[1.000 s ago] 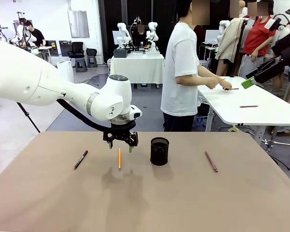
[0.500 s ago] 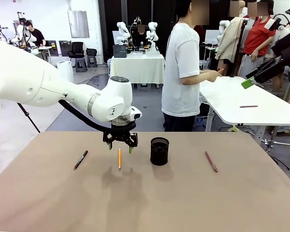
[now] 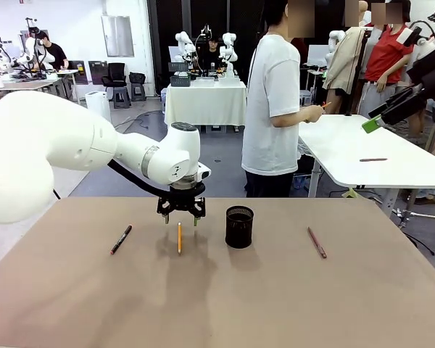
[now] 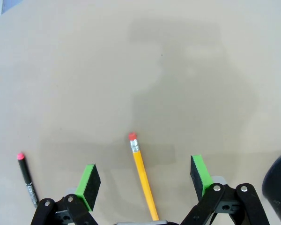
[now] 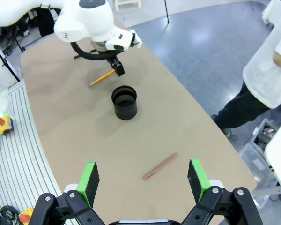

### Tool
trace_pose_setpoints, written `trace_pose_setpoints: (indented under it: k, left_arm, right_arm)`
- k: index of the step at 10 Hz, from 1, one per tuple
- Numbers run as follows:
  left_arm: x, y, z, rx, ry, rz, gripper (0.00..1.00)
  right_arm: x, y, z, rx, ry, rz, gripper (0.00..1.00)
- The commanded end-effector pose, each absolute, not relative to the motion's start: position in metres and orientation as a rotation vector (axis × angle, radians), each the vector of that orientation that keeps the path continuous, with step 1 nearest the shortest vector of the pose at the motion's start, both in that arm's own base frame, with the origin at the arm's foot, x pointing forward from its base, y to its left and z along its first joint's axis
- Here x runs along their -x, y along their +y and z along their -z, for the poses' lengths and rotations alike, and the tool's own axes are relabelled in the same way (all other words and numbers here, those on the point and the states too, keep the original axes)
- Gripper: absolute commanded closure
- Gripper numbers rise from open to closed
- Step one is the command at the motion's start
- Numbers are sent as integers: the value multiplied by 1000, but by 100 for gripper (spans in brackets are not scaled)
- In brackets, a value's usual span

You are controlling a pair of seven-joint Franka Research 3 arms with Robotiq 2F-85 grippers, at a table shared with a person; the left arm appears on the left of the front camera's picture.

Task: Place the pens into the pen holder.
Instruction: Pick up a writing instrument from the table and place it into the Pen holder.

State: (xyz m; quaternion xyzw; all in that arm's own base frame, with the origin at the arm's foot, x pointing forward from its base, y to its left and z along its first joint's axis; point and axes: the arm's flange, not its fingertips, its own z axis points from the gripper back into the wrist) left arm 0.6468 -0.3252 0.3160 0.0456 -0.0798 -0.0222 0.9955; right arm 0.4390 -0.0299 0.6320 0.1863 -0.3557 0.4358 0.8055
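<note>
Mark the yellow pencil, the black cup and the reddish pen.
yellow pencil [image 4: 143, 178]: left wrist view, middle of its shaft.
black cup [image 3: 239, 233]: front view, its mesh side wall.
reddish pen [image 5: 160, 166]: right wrist view, mid-length.

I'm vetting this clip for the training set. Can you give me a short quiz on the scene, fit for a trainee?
1. True or false: one pen already stands in the pen holder.
2. In the left wrist view, what lies between the open fingers of the left gripper? A. orange-yellow pencil B. pen holder C. black pen
3. Fill in: in the right wrist view, the pen lying nearest the open right gripper is the ___ one.

Key
1. False: the holder looks empty, and the pens lie on the table.
2. A
3. reddish-brown: the reddish-brown pen.
</note>
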Motion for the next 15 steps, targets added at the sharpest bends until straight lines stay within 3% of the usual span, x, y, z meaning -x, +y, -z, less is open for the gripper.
trace_pose_setpoints:
  k: [1, 5, 6, 10, 11, 15]
  left_arm:
    - [-657, -326, -315, -104, -138, -6, 0]
    - [-662, -326, -312, -84, -93, -62, 0]
    - [-662, -325, -311, -69, -93, -57, 15]
    - [-663, -319, -312, -59, -71, -64, 91]
    - [-662, -318, -312, -61, -67, -65, 100]
    - [-660, -312, -313, -59, -66, -79, 100]
  right_arm:
    - [-440, -30, -633, -404, -767, -936, 0]
    - [-440, -30, -633, -404, -767, -936, 0]
    - [-440, -30, -633, -404, -767, -936, 0]
    - [-440, -30, -633, -404, -767, -936, 0]
    - [-440, -30, -633, -404, -767, -936, 0]
    - [-440, -30, -633, -404, -767, -936, 0]
